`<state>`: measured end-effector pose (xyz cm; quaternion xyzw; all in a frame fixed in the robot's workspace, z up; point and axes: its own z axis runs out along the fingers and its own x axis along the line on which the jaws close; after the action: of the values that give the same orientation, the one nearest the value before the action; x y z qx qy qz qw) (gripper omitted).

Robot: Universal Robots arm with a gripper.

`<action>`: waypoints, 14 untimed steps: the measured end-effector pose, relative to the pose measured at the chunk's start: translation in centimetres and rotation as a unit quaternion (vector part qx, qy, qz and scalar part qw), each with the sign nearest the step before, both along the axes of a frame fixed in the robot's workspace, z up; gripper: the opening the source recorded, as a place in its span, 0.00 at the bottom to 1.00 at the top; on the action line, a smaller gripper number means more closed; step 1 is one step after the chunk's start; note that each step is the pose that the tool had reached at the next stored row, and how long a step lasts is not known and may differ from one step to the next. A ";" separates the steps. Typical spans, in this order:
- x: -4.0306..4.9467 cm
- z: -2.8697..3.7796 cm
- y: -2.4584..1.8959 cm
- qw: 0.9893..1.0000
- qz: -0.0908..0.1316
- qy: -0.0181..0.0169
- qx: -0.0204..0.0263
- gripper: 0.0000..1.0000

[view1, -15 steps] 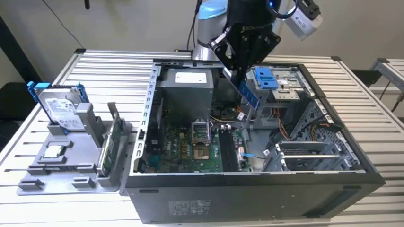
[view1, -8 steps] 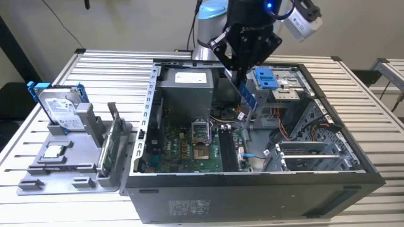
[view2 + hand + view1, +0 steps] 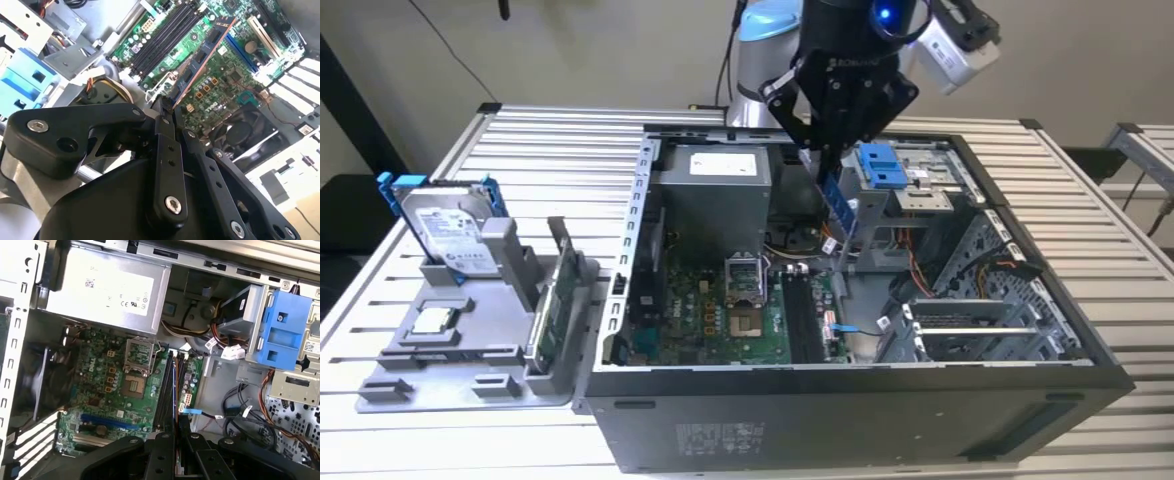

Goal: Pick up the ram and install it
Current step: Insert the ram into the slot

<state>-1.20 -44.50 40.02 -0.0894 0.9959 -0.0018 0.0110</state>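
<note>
Above the open computer case [image 3: 854, 420], mid-worktop [image 3: 547, 150]: gripper [image 3: 827, 158] with jaws narrow, pinched on the upper end of the ram [image 3: 839, 208]. The stick hangs at a slant over the case interior, clear of the motherboard [image 3: 720, 320], not seated. In the second wrist view it runs out from the fingertips [image 3: 164, 117], showing a row of black chips. The black memory slots [image 3: 165, 37] lie beyond it, apart from it.

Case contents:
- Grey power supply [image 3: 710, 195] against the far wall, with a white printed label on top.
- Motherboard on the floor, with a processor socket [image 3: 136, 385].
- Blue drive bracket [image 3: 881, 165] toward the exterior view's right.
- Coloured cables [image 3: 200, 335].
- Black fan [image 3: 235, 132].

Grey fixture tray [image 3: 460, 350] by the worktop's edge at the exterior view's left, touching the case:
- Hard drive [image 3: 447, 225] in a blue frame, upright at the back, with a white label on its face.
- Green card [image 3: 560, 305] on edge nearest the case.
- Small square chip [image 3: 434, 320] lying flat.

The case's near wall has a block of pale print, too small to tell.
</note>
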 end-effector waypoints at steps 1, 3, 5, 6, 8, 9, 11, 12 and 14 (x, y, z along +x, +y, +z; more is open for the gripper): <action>0.01 -0.02 0.00 1.000 -0.004 0.000 0.000 0.14; 0.07 -0.04 0.00 1.000 -0.012 0.000 0.000 0.14; 0.17 -0.06 -0.01 1.000 -0.017 0.000 0.000 0.14; 0.22 -0.07 -0.01 1.000 -0.019 0.000 0.000 0.14; 0.34 -0.08 -0.02 1.000 -0.023 0.000 0.000 0.14; 0.36 -0.08 -0.02 1.000 -0.023 0.000 0.000 0.14; 0.38 -0.08 -0.02 1.000 -0.023 0.000 0.000 0.14; 0.39 -0.09 -0.02 1.000 -0.023 0.000 0.000 0.14; 0.40 -0.10 -0.02 1.000 -0.023 0.000 0.000 0.14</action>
<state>-0.80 -44.52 39.92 -0.0667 0.9977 -0.0021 0.0110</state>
